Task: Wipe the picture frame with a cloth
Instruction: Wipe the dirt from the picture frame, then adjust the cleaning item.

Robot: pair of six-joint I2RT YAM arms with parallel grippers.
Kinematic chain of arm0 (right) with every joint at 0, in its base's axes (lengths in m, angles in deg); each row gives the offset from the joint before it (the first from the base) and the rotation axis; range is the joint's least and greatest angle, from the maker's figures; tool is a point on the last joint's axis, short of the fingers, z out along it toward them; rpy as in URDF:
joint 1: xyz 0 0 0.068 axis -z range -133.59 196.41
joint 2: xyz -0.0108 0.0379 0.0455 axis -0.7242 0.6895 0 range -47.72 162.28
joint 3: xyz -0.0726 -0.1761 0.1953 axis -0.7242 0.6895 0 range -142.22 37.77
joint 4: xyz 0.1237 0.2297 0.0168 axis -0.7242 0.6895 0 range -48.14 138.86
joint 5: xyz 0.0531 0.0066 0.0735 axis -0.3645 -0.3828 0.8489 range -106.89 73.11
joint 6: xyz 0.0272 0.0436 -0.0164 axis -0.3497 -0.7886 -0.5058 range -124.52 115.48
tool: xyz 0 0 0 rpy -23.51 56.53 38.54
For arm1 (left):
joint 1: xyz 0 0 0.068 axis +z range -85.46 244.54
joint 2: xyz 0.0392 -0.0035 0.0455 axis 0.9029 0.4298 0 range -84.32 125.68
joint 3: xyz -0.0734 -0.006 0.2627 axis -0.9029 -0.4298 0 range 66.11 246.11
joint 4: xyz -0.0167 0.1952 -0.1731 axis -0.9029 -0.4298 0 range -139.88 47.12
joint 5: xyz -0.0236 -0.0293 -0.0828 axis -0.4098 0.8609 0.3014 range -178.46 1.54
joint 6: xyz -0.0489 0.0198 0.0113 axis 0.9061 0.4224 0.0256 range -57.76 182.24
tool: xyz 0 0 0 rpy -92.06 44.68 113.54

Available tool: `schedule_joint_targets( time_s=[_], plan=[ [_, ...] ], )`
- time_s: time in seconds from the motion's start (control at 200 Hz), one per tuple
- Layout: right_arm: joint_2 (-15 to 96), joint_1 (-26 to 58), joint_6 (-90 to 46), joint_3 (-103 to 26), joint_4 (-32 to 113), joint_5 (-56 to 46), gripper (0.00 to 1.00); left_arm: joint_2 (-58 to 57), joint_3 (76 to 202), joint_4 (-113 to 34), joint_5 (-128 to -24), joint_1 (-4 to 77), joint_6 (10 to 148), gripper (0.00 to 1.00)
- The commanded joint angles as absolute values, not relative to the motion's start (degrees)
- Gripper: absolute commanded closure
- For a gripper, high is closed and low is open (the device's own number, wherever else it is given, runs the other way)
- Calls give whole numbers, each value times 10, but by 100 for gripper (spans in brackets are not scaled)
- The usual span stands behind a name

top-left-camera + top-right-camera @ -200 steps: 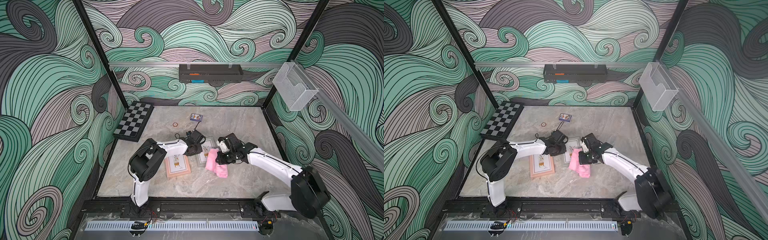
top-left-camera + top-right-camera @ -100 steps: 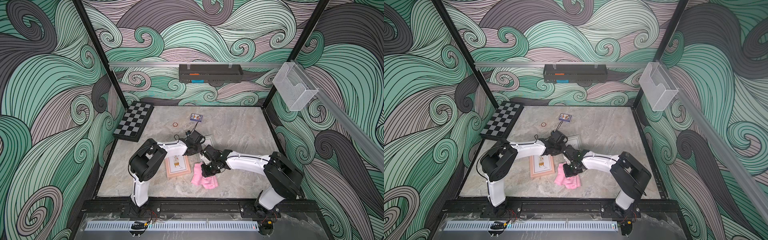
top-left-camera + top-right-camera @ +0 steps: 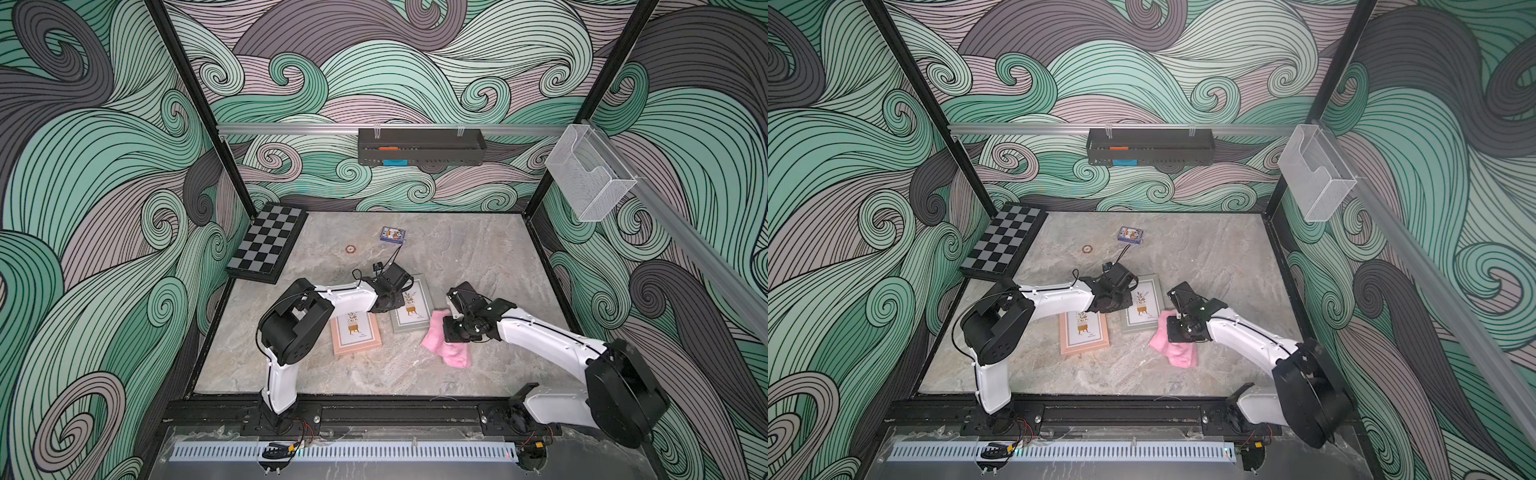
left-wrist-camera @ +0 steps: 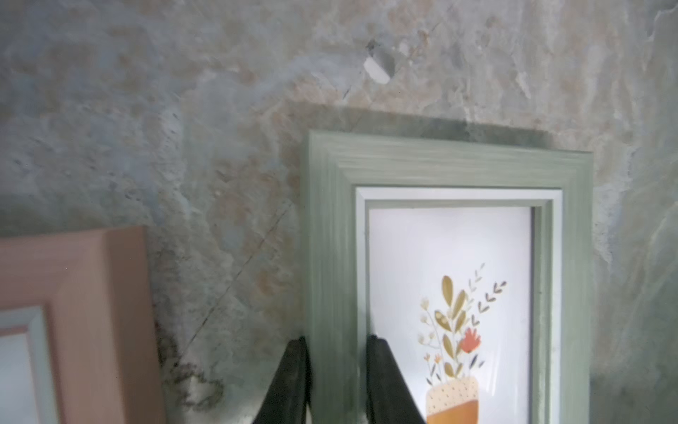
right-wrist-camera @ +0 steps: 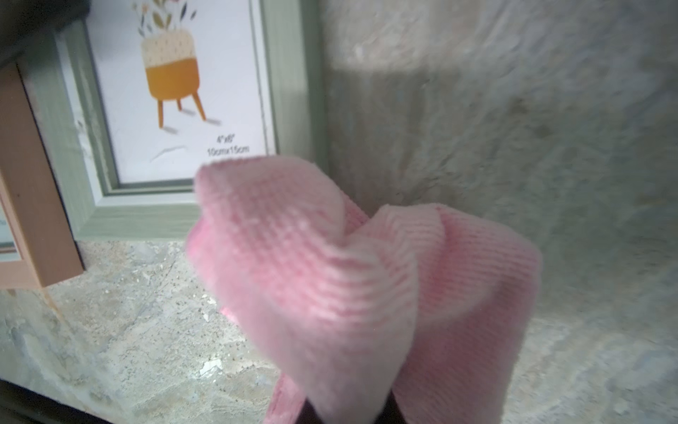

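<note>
Right gripper (image 3: 451, 332) clamped on cloth (image 3: 455, 353), jaws pointing down. The fingertips are buried in the fabric in the right wrist view, where the cloth (image 5: 330, 275) bunches up in front of them. In both top views the cloth hangs under the gripper and trails off toward 5 o'clock onto the table (image 3: 478, 257). Its far end lies flat and its near fold sits at the green frame's (image 3: 415, 309) 4 o'clock corner. Can't tell whether the fabric touches the frame there.

Left gripper (image 4: 335, 352) grips the green frame (image 4: 330, 220) on its 9 o'clock rail, with one finger outside the rail and one on the glass. The frame lies flat, mid-table.

Pink frame (image 3: 355, 332) is flat just beside the green one at its 8 o'clock, not held, well apart from the cloth. The cloth (image 3: 1179, 353) is at about 3 o'clock of the pink frame (image 3: 1084, 332), with the green frame's (image 3: 1144, 307) lower edge between them.
</note>
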State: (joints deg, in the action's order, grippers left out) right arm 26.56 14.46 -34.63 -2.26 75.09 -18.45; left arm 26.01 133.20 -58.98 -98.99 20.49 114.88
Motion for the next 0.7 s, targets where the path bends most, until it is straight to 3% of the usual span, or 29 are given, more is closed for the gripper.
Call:
schedule_joint_targets(
  time_s=[0.0, 0.065, 0.105, 0.215, 0.37, 0.56, 0.695],
  plan=[
    [247, 153, -325, -27, 777, -208, 100, 265, 1309, -708, -997, 200, 1120, 73],
    [239, 153, -320, -40, 786, -208, 100, 252, 1303, -687, -980, 199, 1116, 43],
    [233, 153, -316, -50, 796, -212, 100, 241, 1299, -673, -969, 199, 1116, 30],
    [212, 154, -301, -76, 818, -225, 100, 196, 1283, -635, -943, 199, 1115, 13],
    [192, 161, -278, -105, 829, -177, 100, 85, 1243, -579, -901, 202, 1105, 7],
    [199, 218, -281, -123, 772, 17, 100, -93, 1122, -425, -726, 224, 1118, 1],
    [229, 258, -327, -128, 692, 145, 100, -147, 1046, -310, -629, 228, 1152, 1]
  ],
)
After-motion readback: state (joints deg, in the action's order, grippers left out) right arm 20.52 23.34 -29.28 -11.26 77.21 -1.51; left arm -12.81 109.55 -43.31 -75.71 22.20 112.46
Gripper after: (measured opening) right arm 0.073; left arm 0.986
